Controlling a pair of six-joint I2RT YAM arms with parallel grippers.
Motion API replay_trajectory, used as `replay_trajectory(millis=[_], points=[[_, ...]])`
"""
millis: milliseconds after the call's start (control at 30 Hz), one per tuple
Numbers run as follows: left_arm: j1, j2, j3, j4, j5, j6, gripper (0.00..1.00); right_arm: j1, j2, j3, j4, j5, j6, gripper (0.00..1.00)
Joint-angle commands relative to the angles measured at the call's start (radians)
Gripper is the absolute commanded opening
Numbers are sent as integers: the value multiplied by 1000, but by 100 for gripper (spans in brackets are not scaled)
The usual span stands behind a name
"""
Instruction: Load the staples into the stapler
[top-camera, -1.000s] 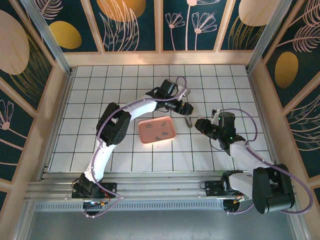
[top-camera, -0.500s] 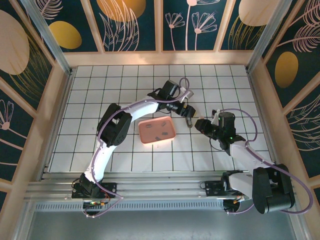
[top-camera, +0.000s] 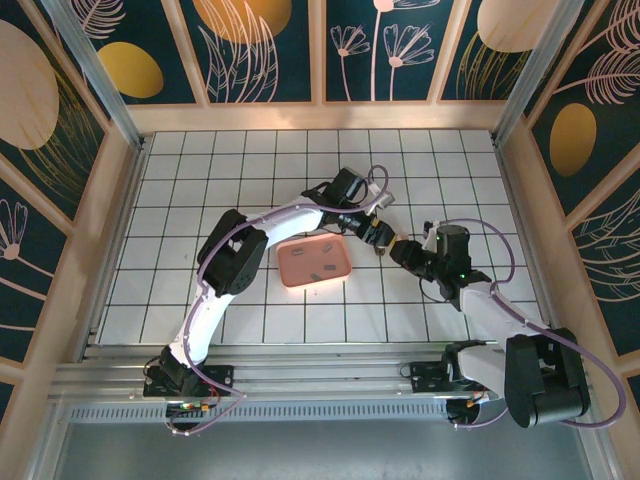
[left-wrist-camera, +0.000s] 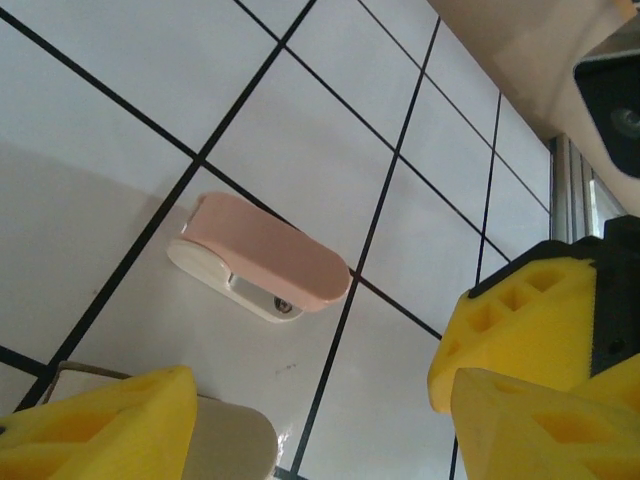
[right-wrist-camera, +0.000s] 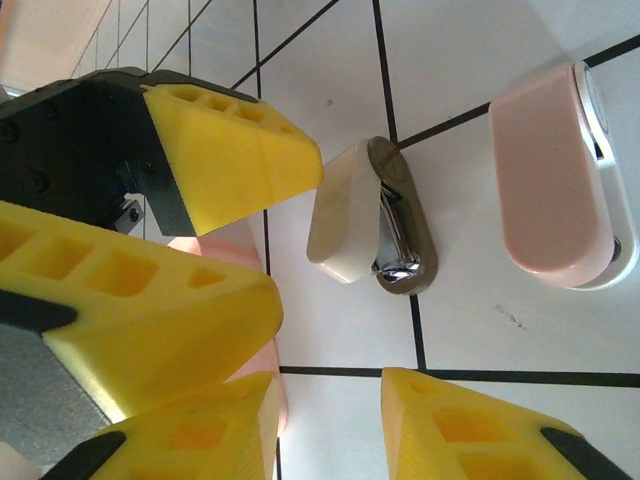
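Stapler (right-wrist-camera: 392, 228) hinged open in rt-wrist view; L hand (left-wrist-camera: 320, 400) spread; R hand (right-wrist-camera: 330, 420) part-spread, empty

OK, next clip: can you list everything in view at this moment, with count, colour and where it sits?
small metal mini stapler: one, grey base with cream top, on the tiles between the two end effectors.
rounded capsule-shaped item: one, pink over white, on the tiles beside the mini stapler.
rounded-square plastic tray: one, pink, left of the mini stapler in the overhead view.
short staple strips: about four discernible, dark grey, loose inside the tray.
tiled tabletop: one, white with black grid lines.
left end effector: one, yellow fingers, jaws apart, one finger by the stapler's cream top.
right end effector: one, yellow fingers, jaws apart, nothing between them.
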Motion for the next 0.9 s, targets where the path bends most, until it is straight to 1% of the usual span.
replay_trajectory(millis=[0, 200, 433, 600, 733, 867], points=[[-6, -67, -32, -2, -35, -1, 69, -4, -23, 30, -32, 19, -27, 33], [13, -153, -127, 91, -144, -104, 71, -3, -11, 106, -167, 57, -103, 34], [66, -354, -397, 276, -246, -231, 72, 0, 50, 251, -350, 130, -230, 34], [97, -493, -598, 396, -293, -297, 73, 18, 154, 359, -438, 161, -299, 34], [118, -584, -732, 454, -344, -345, 74, 50, 270, 455, -518, 205, -342, 34], [134, -680, -886, 556, -392, -407, 75, 94, 383, 537, -570, 263, -363, 35]])
